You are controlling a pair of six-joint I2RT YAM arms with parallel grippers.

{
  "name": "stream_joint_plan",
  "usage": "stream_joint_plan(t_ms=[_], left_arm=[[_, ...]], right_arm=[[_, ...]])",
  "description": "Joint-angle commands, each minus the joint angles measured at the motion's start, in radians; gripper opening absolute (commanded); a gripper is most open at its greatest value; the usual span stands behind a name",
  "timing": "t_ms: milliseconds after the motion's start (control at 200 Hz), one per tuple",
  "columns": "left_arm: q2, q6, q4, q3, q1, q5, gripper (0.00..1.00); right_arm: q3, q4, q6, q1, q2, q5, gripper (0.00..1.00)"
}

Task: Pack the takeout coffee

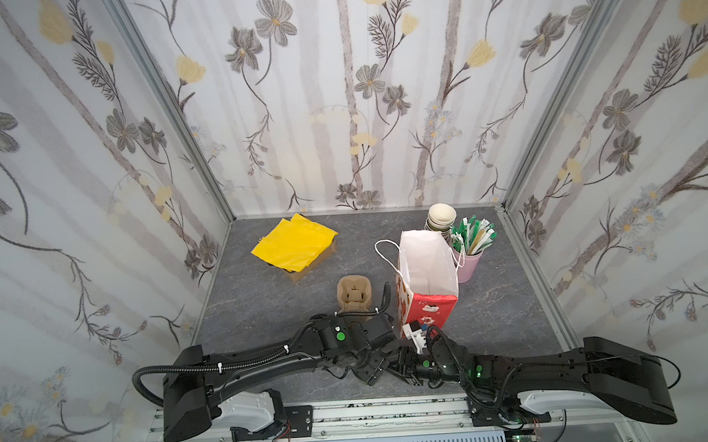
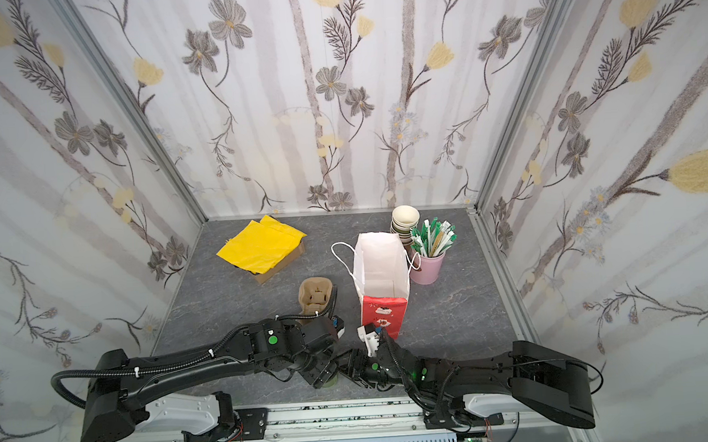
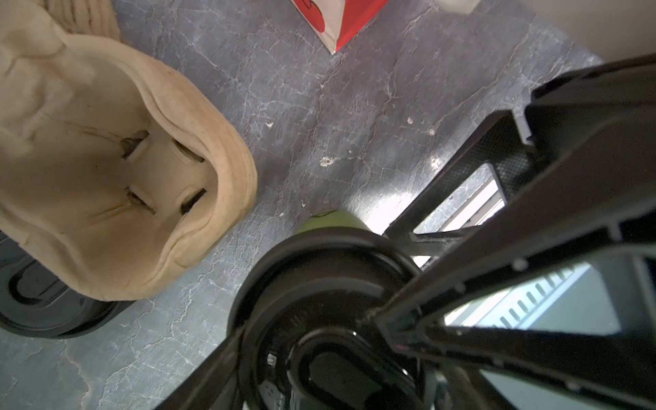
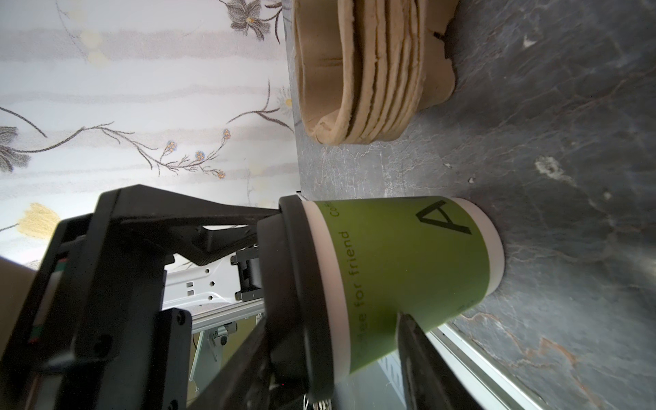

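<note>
While the cup [image 4: 408, 266] stands upright on the worktop [image 1: 265, 310] close to the middle of its front edge, both arms meet over it. Its sides are green with dark lettering and a black lid [image 3: 319, 277] sits on top.

The left end effector [image 4: 272, 263] comes down from above, with its fingers [image 4: 248, 216] on either side of the lid. One tip touches the lid's rim. I cannot tell whether the pair clamps the lid or only flanks it.

The right end effector [image 1: 397, 367] reaches in low from the side. Both of its fingers [image 4: 415, 355] show in the right wrist view, one by the lid and one lying across the cup's lower side. Whether it is apart or clamped on the cup I cannot tell.

Just behind the cup, toward the left, sits a stack of tan pulp carriers [image 1: 354, 292], with a short pile of black lids [image 3: 35, 301] beside it. A red and white paper bag [image 1: 427, 305] stands open and upright behind the cup, toward the right.

A pink mug [image 1: 469, 266] of stirrers is just beside the bag's far right corner. Lidless cups [image 1: 441, 217] are stacked near the back edge. Yellow sheets [image 1: 293, 244] lie over a cardboard box toward the back left corner.
</note>
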Motion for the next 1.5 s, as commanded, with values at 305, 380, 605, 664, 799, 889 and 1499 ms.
stream_joint_plan(t_ms=[305, 380, 605, 664, 799, 889, 1499], left_arm=[[-0.047, -0.041, 0.041, 0.015, 0.003, -0.002, 0.88], [-0.09, -0.056, 0.042, 0.025, 0.005, -0.019, 0.89], [-0.196, -0.192, 0.041, 0.08, 0.034, -0.128, 0.9], [-0.24, -0.273, 0.036, 0.071, 0.058, -0.124, 0.88], [-0.357, -0.494, 0.022, -0.018, 0.119, -0.028, 0.77], [-0.435, -0.593, 0.021, -0.105, 0.14, 0.042, 0.68], [-0.471, -0.57, 0.138, -0.295, 0.279, 0.263, 0.49]], right_arm=[[0.038, -0.189, -0.024, 0.001, 0.0, -0.034, 0.56], [0.046, -0.196, -0.031, 0.001, 0.001, -0.038, 0.57], [0.069, -0.257, -0.053, 0.001, -0.05, -0.014, 0.73], [0.074, -0.281, -0.06, 0.001, -0.078, -0.003, 0.77], [0.113, -0.391, -0.097, 0.0, -0.13, 0.027, 0.79], [0.128, -0.419, -0.113, -0.005, -0.14, 0.027, 0.76], [0.219, -0.473, -0.189, -0.023, -0.054, -0.032, 0.56]])
